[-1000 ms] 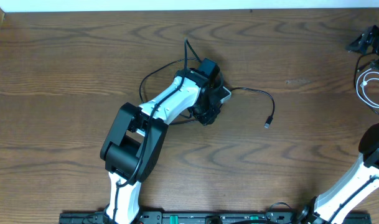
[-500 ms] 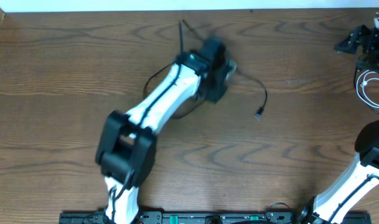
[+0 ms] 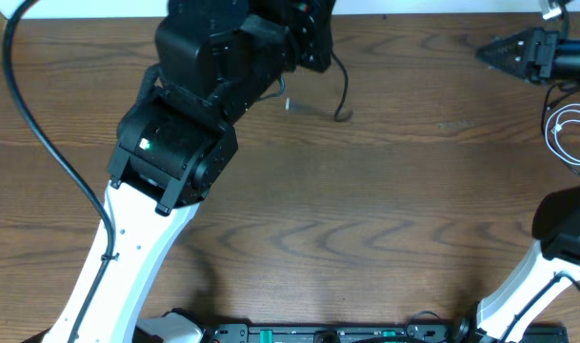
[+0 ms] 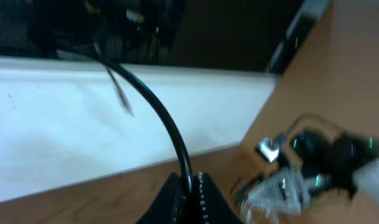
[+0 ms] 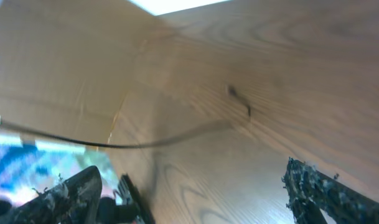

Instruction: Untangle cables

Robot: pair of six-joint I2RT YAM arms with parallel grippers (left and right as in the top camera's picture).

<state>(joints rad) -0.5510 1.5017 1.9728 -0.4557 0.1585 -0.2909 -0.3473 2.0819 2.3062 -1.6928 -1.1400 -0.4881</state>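
Overhead, the wooden counter (image 3: pixel 385 219) fills most of the picture. The left arm (image 3: pixel 175 143) is lifted high near the far edge. Its pincer (image 4: pixel 189 182) is clenched on the black cable (image 4: pixel 169 124), which hangs down from it toward the counter. The right pincer (image 3: pixel 490 52) stands released, well apart from it. The white cable (image 3: pixel 556 129) lies looped at the right edge.
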